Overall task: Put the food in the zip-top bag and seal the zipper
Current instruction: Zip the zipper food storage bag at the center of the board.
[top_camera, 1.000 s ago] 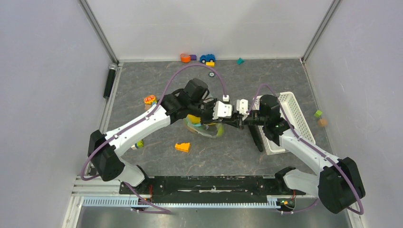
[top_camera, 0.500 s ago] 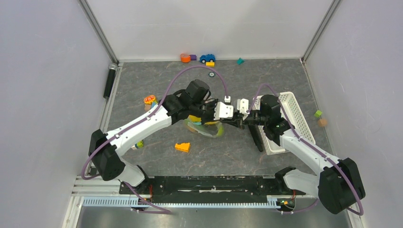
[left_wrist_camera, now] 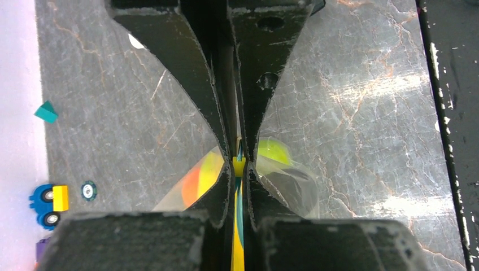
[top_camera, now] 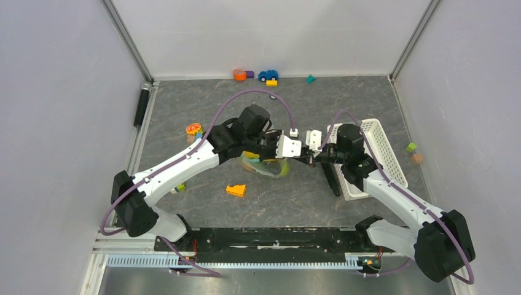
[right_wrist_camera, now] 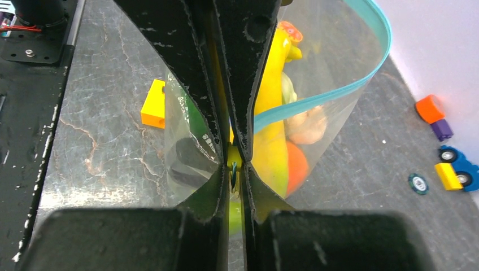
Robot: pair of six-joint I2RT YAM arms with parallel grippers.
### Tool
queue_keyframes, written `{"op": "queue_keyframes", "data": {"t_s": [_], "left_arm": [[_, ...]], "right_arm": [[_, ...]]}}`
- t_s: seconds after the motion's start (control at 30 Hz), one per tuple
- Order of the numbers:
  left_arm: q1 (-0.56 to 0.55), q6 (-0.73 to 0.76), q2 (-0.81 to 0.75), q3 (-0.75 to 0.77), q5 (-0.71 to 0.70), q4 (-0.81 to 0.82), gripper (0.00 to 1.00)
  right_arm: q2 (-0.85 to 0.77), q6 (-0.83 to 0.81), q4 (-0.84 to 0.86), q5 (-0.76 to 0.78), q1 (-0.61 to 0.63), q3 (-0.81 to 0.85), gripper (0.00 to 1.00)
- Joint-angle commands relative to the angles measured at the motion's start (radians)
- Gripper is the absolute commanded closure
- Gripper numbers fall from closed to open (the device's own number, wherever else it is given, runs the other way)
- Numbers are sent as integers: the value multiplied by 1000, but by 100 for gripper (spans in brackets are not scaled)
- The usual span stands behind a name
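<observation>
1. Clear, floppy bag (top_camera: 265, 167), its film glossy and creased, is between the two arms over the grey marbled table (top_camera: 295, 200).
2. Teal zipper (right_wrist_camera: 370, 34) curves as a thin ribbon along the bag's rim.
3. Smooth plastic food (right_wrist_camera: 271, 96) in yellow, orange and green is inside the bag.
4. Pinched tight on the bag's edge: left gripper (left_wrist_camera: 239, 162).
5. Clamped on the same edge: right gripper (right_wrist_camera: 233, 164).
</observation>
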Motion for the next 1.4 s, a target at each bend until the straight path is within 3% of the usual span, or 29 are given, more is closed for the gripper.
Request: {"op": "queue_keyframes", "data": {"t_s": [0.0,0.43,0.63,0.83,0.93,1.03,1.17,1.23,1.3,1.37], "left_arm": [[9,45,-78,-25,-139,-76,98],[12,57,-148,-85,-233,-80,98],[11,37,-160,-86,-183,-72,98],[11,-10,-184,-95,-101,11,98],[11,-24,-187,-94,-69,27,98],[12,-33,-179,-90,-69,35,98],[11,-34,-182,-94,-73,33,98],[11,-34,-190,-98,-73,29,98],[11,-34,-204,-105,-68,29,98],[11,-29,-214,-114,-66,29,98]], "right_arm": [[-51,-57,29,89,-12,-15,100],[-37,-77,0,180,-12,-17,100],[-13,-92,-38,112,-12,6,99],[59,-8,17,-65,3,44,54],[57,61,188,-33,48,0,41],[77,106,269,-7,97,-3,37],[92,126,281,60,118,11,36],[101,131,282,79,120,11,44],[109,143,279,87,119,12,58],[113,149,280,100,119,12,82]]}}
